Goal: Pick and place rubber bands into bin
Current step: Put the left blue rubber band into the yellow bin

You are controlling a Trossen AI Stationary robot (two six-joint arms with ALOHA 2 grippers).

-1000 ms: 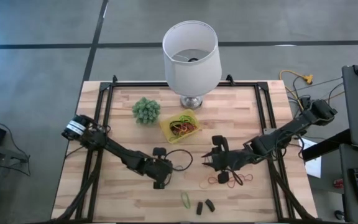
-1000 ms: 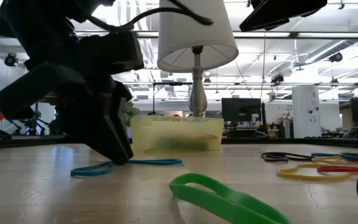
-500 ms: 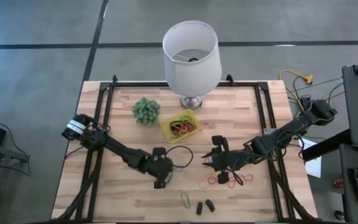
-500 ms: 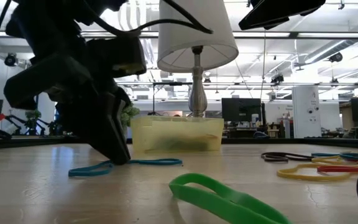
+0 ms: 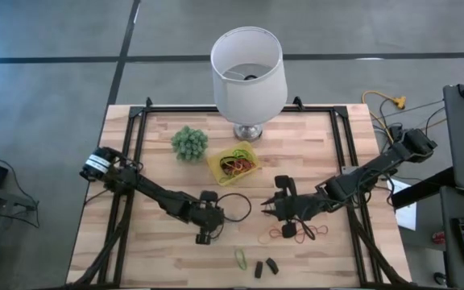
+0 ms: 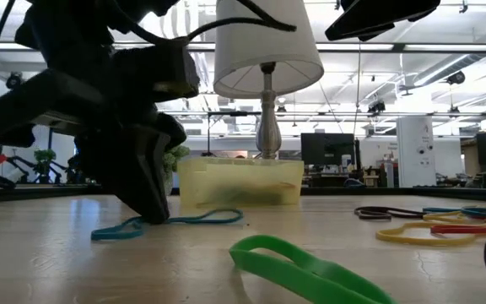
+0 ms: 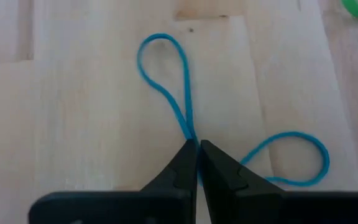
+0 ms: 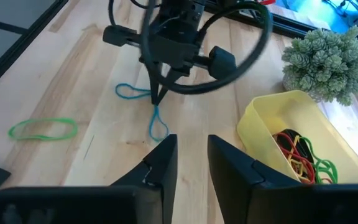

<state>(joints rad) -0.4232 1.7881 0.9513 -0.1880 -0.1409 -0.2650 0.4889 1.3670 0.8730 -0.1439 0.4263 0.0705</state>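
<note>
Presently left gripper [image 7: 197,148] is clamped on the blue rubber band [image 7: 166,93] mid-span; thin, limp, light; centre pinch suits.

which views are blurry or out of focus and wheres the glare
Low view: the green rubber band nearest the lens is soft, and the left gripper is a dark backlit shape against bright ceiling lights. Left wrist view: the blue rubber band is sharp, the fingers slightly soft. Right wrist view: blue glare behind the green plant.
</note>
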